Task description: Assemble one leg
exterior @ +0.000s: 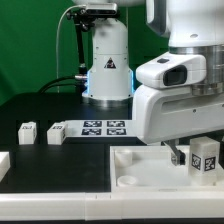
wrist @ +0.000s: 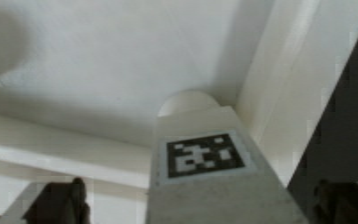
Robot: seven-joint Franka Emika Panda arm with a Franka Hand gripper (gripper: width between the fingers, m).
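You are seeing jaws still open, closing around leg (exterior: pixel 205 158) standing upright in tray (exterior: pixel 140 170) near corner on exterior view's right. Wrist view: leg (wrist: pixel 202 150) tip pointing at tray (wrist: pixel 87 90) floor; seating in socket not confirmable. Pickup looking done; insertion, tightening likely remaining. Two spare legs (exterior: pixel 27 132) waiting on desk (exterior: pixel 40 110).

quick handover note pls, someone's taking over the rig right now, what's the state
Gripper: still open, closing around a leg that stands tag outward in the tray piece, at the exterior view's right.
The wrist view shows this leg upright at the tray's white surface; whether it is seated in a socket cannot be told.
Two more legs lie loose on the table beside the marker board.
Done: leg picked up, brought to tray.
Left: seat it, release.
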